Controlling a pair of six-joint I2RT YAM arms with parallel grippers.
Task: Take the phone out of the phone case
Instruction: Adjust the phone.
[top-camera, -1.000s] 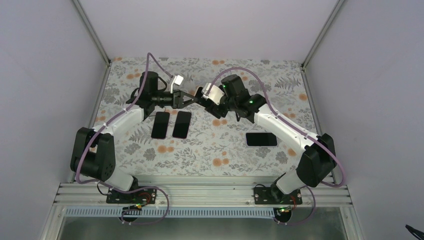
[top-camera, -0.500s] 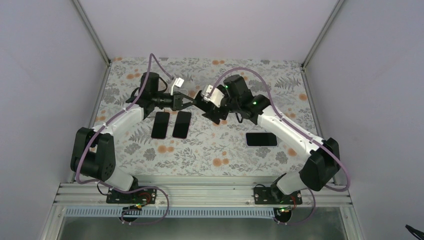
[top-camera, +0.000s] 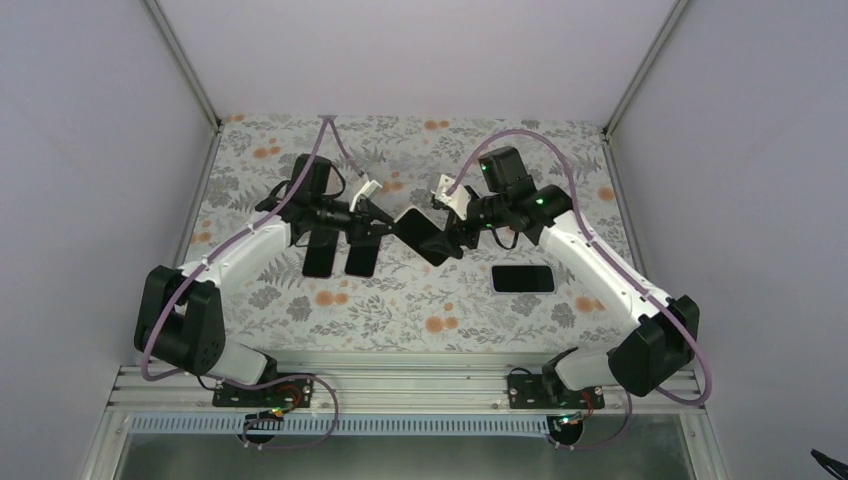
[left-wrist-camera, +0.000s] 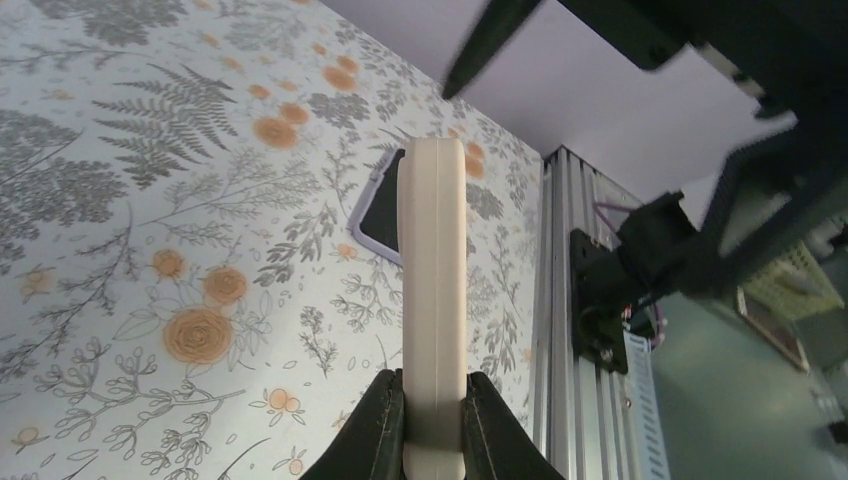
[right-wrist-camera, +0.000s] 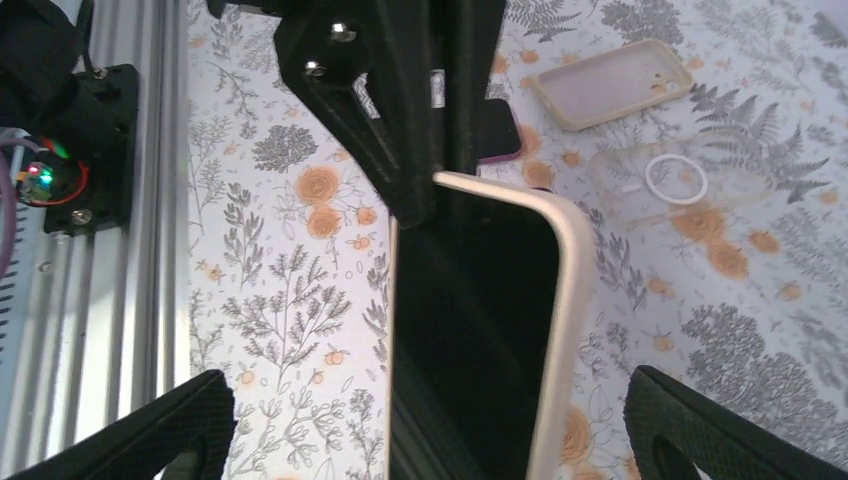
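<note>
Holding black phone (right-wrist-camera: 470, 330) in cream soft-edged case (left-wrist-camera: 433, 280) mid-air | left gripper (left-wrist-camera: 433, 400) clamped on case's edge as anchor | right gripper (right-wrist-camera: 430, 410) spread wide astride it, gripping nothing, probably to push phone free.

Floral table (top-camera: 330, 320), cased phone (top-camera: 523, 278), beige case (right-wrist-camera: 600, 85), clear case (right-wrist-camera: 680, 180)

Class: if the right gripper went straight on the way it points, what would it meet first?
The cased phone, which sits between the right gripper's open fingers; just beyond, the left gripper clamping its far end. Exact depth is unclear.
</note>
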